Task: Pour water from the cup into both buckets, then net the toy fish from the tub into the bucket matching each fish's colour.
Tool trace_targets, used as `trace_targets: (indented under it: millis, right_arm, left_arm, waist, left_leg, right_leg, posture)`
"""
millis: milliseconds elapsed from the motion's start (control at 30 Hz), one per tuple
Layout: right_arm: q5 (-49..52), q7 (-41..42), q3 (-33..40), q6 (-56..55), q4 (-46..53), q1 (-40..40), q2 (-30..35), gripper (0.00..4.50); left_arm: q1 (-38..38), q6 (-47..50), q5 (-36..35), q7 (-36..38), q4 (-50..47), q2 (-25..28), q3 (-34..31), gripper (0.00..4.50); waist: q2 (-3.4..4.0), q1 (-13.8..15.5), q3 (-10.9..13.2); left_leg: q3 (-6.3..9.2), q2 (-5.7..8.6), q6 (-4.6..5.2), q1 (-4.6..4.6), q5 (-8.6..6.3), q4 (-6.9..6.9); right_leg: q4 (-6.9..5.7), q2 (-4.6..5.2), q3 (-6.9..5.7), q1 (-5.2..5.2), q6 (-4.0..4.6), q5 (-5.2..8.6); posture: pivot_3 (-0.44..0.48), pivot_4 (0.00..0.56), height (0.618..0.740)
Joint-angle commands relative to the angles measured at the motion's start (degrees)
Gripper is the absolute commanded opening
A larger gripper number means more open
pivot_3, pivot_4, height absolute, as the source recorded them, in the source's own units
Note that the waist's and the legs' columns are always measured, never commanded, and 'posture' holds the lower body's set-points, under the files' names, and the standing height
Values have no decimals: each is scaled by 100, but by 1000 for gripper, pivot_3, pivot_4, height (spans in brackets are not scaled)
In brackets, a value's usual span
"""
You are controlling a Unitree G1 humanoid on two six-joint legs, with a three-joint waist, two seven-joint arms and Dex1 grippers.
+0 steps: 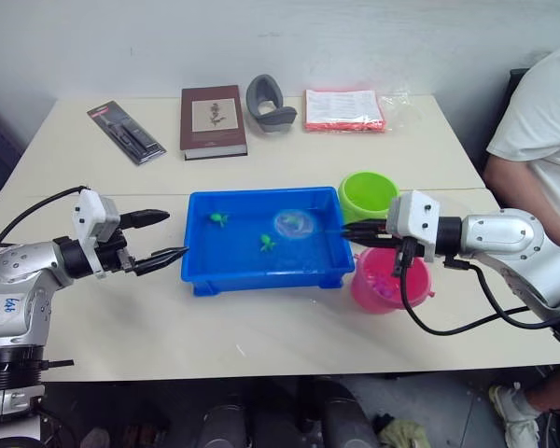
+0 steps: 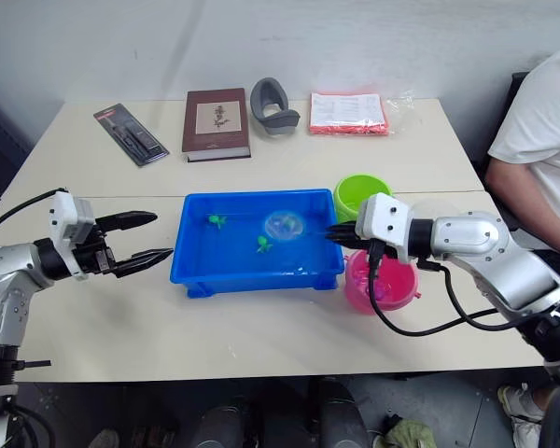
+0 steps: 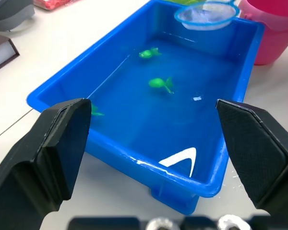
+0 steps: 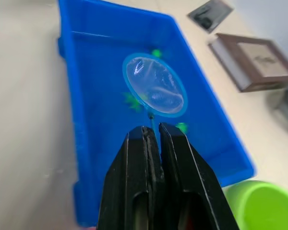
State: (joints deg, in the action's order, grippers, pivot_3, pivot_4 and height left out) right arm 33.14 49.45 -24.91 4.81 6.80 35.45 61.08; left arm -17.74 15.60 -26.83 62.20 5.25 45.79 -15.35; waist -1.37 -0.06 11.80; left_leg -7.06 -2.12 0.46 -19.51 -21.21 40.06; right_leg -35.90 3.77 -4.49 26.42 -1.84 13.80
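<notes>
The blue tub (image 1: 261,273) sits mid-table with water in it, and green toy fish (image 1: 218,219) (image 1: 266,244) float inside. My right gripper (image 1: 347,231) reaches over the tub's right rim, shut on the thin handle of a small blue-rimmed net (image 4: 155,86). The net hangs over the tub's right part. Behind that arm stands the lime green bucket (image 1: 369,194), and the pink bucket (image 1: 387,280) is under the wrist. Left of the tub, my left gripper (image 1: 175,233) is open and holds nothing. The cup is out of view.
Along the table's far side lie a black packaged tool (image 1: 126,133), a brown book (image 1: 212,119), a grey curved object (image 1: 269,103) and a red packet (image 1: 343,110). A person in a white shirt (image 1: 541,140) sits at the right end.
</notes>
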Motion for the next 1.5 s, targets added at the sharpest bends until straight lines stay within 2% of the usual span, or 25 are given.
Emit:
trace_targets:
  millis: [33, 100, 200, 533, 700, 800, 1000, 1133, 1500]
  right_arm:
    - [-154, 321, 365, 676, 12, 122, -220, 0]
    - [-287, 563, 367, 968, -152, 243, -432, 0]
    - [-496, 589, 272, 1969, -205, 504, -638, 0]
    - [-1760, 668, -19, 3117, -385, 1124, -1411, 0]
    - [-2385, 493, -28, 3053, -633, 1312, -1731, 0]
    - [-3167, 98, -295, 3227, -884, 1561, -1896, 0]
    - [-3210, -61, 91, 3067, -1000, 1503, -2304, 0]
    - [-3197, -111, 359, 2527, -899, 1276, -2370, 0]
    - [-3164, 137, 922, 1450, -126, 209, -2001, 0]
  left_arm:
    - [25, -54, -128, 23, -177, 84, -207, 4459]
    - [8, -55, -117, 21, -206, 73, -169, 4459]
    - [-37, -51, -112, -5, -243, 45, -137, 4459]
    - [-33, -26, -118, -63, -361, 1, -102, 4459]
    - [-88, -38, -102, -82, -353, -20, -61, 4459]
    - [-157, -51, -80, -108, -332, -53, -15, 4459]
    - [-273, -93, -34, -160, -281, -134, 57, 4459]
    - [-307, -112, -14, -165, -255, -162, 52, 4459]
    - [-382, -175, 32, -175, -144, -206, 111, 4459]
  waist:
    - [0, -11, 0]
    - [-4, -22, -2]
    - [-4, -21, -2]
    - [-4, -22, -3]
    - [-4, -26, -3]
    - [-4, -43, -3]
    - [-4, -59, -3]
    - [-4, -69, -3]
    - [-5, -96, -3]
  left_leg:
    - [-1, 0, 0, 0, 0, 0]
    - [-2, -2, 0, 2, 0, 0]
    - [-4, -3, -2, 2, 0, 0]
    - [-5, -2, -2, -5, 0, -1]
    - [-6, 0, -2, -7, 0, 0]
    - [-9, 0, -3, -7, 1, 0]
    - [-7, 0, -3, -15, 1, 0]
    - [-1, 0, -3, -22, 1, -1]
    - [0, -1, -3, -23, 0, -2]
  right_leg:
    - [0, 0, 0, 0, 0, 0]
    - [-1, -5, 0, 0, 0, 0]
    - [-4, -9, 2, 4, 1, 0]
    - [-4, -8, 2, 11, 1, 1]
    - [-4, -8, 1, 12, 1, 1]
    - [-6, -9, 4, 15, 1, 1]
    - [-8, -10, 1, 17, 0, 0]
    - [-10, -10, -6, 17, -1, -1]
    - [-7, -13, -7, 17, -3, -1]
  posture:
    - [0, 150, 740]
    - [0, 150, 740]
    - [0, 150, 740]
    - [0, 150, 740]
    - [0, 150, 740]
    - [0, 150, 740]
    - [0, 150, 740]
    - [0, 150, 740]
    - [0, 150, 740]
